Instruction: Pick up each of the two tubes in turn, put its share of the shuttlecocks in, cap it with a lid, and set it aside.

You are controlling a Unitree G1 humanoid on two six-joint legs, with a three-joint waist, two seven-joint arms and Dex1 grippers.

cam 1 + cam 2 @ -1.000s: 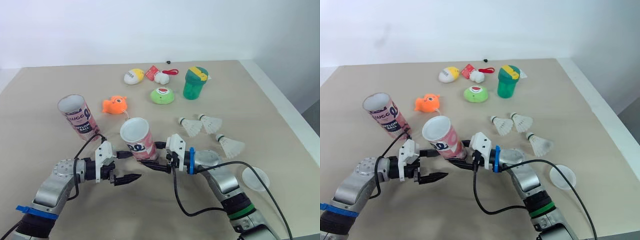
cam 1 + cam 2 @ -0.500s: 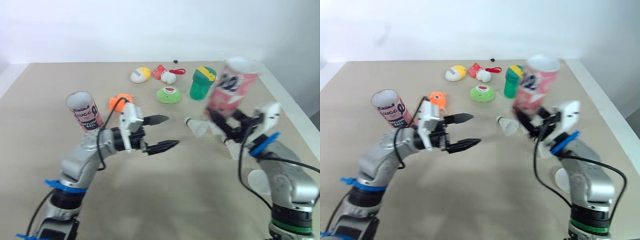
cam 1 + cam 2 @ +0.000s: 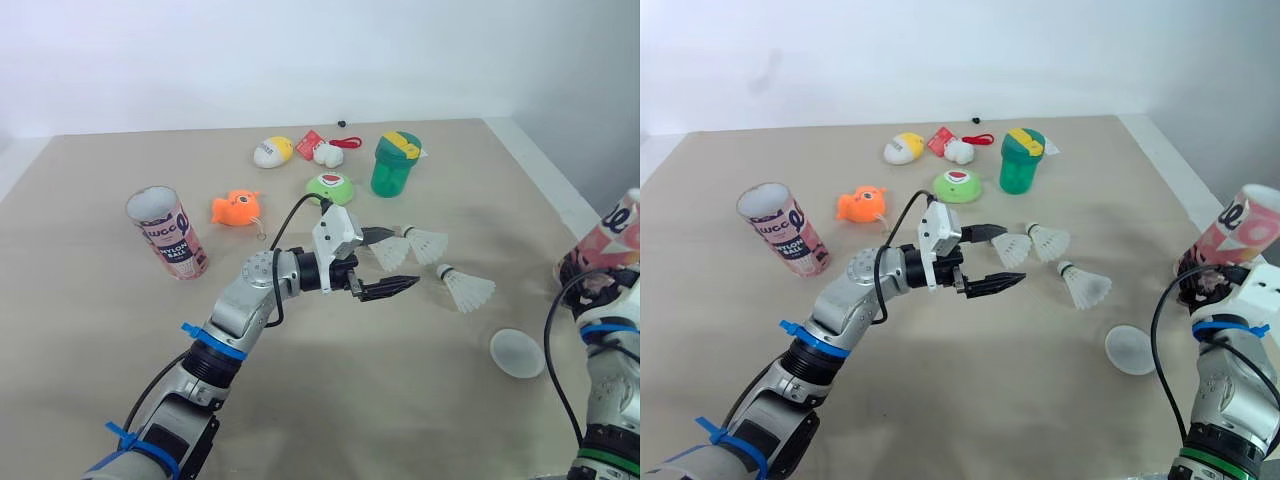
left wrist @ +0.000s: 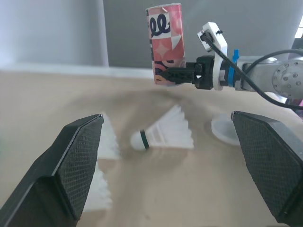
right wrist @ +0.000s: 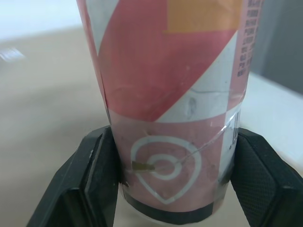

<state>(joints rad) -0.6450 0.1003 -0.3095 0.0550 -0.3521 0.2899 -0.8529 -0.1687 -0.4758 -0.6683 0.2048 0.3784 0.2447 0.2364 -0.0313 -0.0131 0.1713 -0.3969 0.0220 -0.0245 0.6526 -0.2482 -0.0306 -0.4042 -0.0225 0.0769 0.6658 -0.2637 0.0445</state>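
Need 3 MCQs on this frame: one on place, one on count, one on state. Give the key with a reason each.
1. Where is the pink patterned cardboard tube that the right claw grips?
A) lying beside an orange toy
B) held upright at the far right
C) standing mid-table

2. How many white feathered shuttlecocks lie on the beige table?
A) two
B) three
C) five

3. What state is the left claw in?
A) open, gripping nothing
B) shut on a shuttlecock
C) shut on a lid

Key:
1 B: the tube stands upright between the right claw's fingers at the far right.
2 B: two lie side by side and a third lies apart.
3 A: its fingers are spread wide by the shuttlecocks.
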